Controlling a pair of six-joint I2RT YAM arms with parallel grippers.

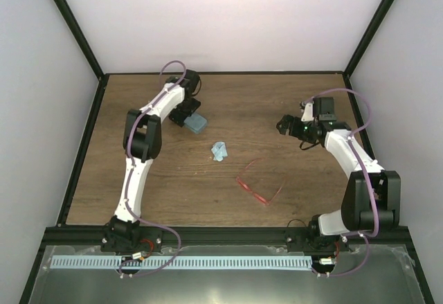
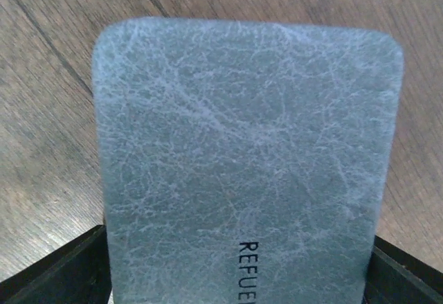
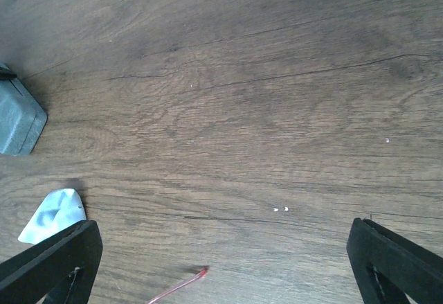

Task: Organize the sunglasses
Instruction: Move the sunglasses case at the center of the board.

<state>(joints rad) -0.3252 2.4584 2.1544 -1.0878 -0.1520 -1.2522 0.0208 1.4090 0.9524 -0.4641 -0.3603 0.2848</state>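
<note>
One closed grey-blue case (image 2: 242, 158), sunglasses (image 1: 257, 185) outside at five o'clock; our left claw (image 1: 190, 118) straddles it, grip unclear; right claw (image 3: 221, 262) agape.

Sunglasses (image 1: 251, 190): thin, translucent red.
Glasses case (image 2: 242, 152): grey-blue, pale crackled veining, black lettering.
Cloth (image 1: 220, 151): light blue.
Table (image 1: 277, 103): dark brown woodgrain.
Left arm (image 1: 133, 179), right arm (image 1: 342, 148): white, black joints.

The left arm (image 1: 138, 158) climbs from its base toward 12 o'clock, then bends to 1 o'clock. The left gripper (image 1: 192, 119) points down with its fingers (image 2: 55, 269) set wide; whether they grip is unclear. The right arm (image 1: 356, 172) reaches toward 12 o'clock, wrist turned to 9 o'clock. The right gripper (image 1: 282, 125) gapes, empty.
</note>
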